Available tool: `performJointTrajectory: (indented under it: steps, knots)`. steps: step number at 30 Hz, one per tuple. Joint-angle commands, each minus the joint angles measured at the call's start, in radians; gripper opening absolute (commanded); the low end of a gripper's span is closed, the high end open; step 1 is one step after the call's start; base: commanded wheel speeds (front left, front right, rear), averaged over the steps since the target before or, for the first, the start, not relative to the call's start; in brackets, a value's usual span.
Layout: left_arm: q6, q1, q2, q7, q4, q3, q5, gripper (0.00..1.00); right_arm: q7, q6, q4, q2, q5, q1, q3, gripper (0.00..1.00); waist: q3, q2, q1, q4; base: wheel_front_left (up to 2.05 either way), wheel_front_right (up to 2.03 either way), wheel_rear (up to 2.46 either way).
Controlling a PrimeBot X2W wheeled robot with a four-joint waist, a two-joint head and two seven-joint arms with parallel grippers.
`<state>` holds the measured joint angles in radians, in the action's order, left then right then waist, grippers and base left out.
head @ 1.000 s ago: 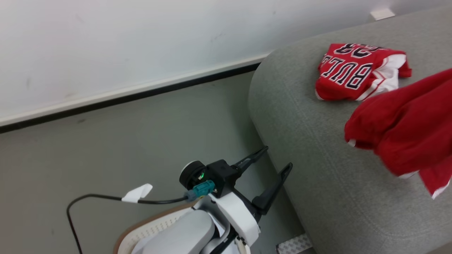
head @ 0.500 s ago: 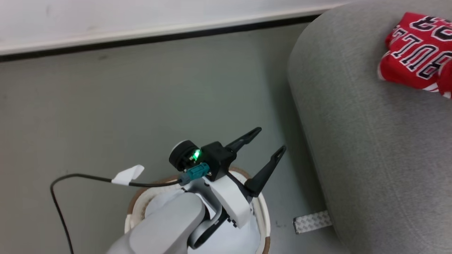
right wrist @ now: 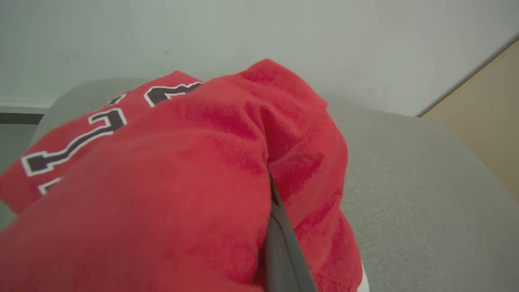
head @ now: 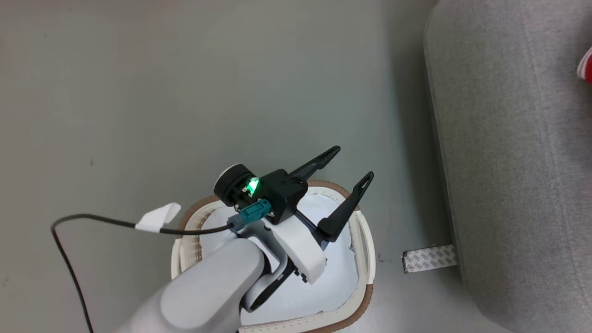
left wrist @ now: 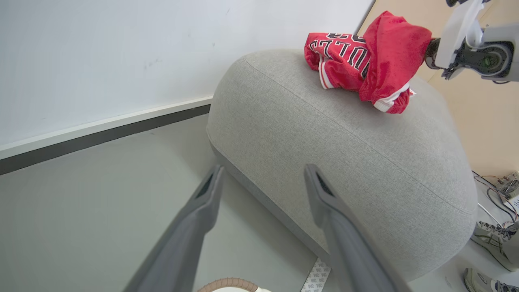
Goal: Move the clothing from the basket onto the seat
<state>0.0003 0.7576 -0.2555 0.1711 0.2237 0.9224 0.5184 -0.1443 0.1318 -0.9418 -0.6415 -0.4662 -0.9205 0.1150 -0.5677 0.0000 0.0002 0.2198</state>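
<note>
My left gripper (head: 354, 162) stands open above the far rim of the white basket (head: 364, 240), nothing between its fingers; the basket's pale inside shows under the arm. In the left wrist view the same gripper (left wrist: 264, 168) points at the grey seat (left wrist: 344, 142). On the seat's top lies the lettered red jersey (left wrist: 336, 56). Beside it the plain red garment (left wrist: 389, 52) hangs from my right gripper (left wrist: 427, 48), its lower end touching the seat. In the right wrist view my right gripper (right wrist: 269, 190) is shut on that garment (right wrist: 182, 194), with the jersey (right wrist: 81, 138) behind.
The seat (head: 508, 162) fills the right of the head view, with a red sliver of clothing (head: 586, 67) at its edge. A silver tape patch (head: 428, 258) lies on the floor by the seat. A black cable with a white tag (head: 157, 217) trails left. Shoes (left wrist: 490, 239) lie past the seat.
The head camera has swung down and left: the wall has left the picture, more of the basket shows, and the clothing has slid off to the right. My left gripper stays open.
</note>
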Motion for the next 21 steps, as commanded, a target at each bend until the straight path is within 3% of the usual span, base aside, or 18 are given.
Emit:
performJointTrajectory:
  steps: [1, 9, 10, 11, 12, 13, 14, 21]
  knots:
    - [0.003, 0.013, -0.006, 0.002, -0.003, -0.001, -0.007, 1.00, 0.016, -0.002, -0.044, 0.007, -0.007, -0.016, 0.027, 0.02, -0.018, 0.0000, -0.0002, -0.006, 0.00, 0.00, 0.00]
    - [0.008, 0.019, -0.010, 0.008, 0.000, -0.003, -0.001, 1.00, 0.011, -0.002, -0.133, 0.019, -0.053, -0.039, 0.086, 0.00, -0.025, 0.0000, -0.0002, 0.002, 0.00, 0.00, 0.00]
    - [0.008, 0.019, -0.011, 0.008, 0.001, -0.004, 0.001, 1.00, 0.008, -0.002, -0.137, 0.020, -0.057, -0.042, 0.096, 0.04, -0.022, 0.0000, -0.0002, 0.006, 0.00, 0.00, 0.00]
    - [0.007, 0.017, -0.012, 0.010, 0.003, -0.005, 0.003, 1.00, 0.002, -0.002, -0.140, 0.020, -0.062, -0.042, 0.105, 0.16, -0.018, 0.0000, -0.0002, 0.009, 0.00, 0.00, 0.00]
    - [0.008, 0.014, -0.012, 0.012, 0.006, -0.005, 0.005, 1.00, 0.002, -0.002, -0.143, 0.021, -0.064, -0.043, 0.115, 0.38, -0.013, 0.0000, -0.0002, 0.012, 0.00, 0.00, 0.00]
    - [0.007, 0.011, -0.011, 0.015, 0.009, -0.004, 0.008, 1.00, 0.002, -0.002, -0.146, 0.020, -0.066, -0.043, 0.125, 0.74, -0.006, 0.0000, -0.0002, 0.015, 0.00, 0.00, 0.00]
    - [0.006, 0.007, -0.010, 0.018, 0.012, -0.004, 0.011, 1.00, 0.010, -0.002, -0.150, 0.024, -0.077, -0.043, 0.131, 1.00, 0.003, 0.0000, -0.0002, 0.018, 0.00, 0.00, 0.00]
    - [0.007, -0.035, -0.001, 0.044, 0.046, -0.007, 0.037, 1.00, 0.090, -0.002, -0.121, 0.006, -0.125, 0.007, 0.230, 1.00, 0.102, 0.0000, -0.0002, 0.036, 0.00, 0.00, 0.00]
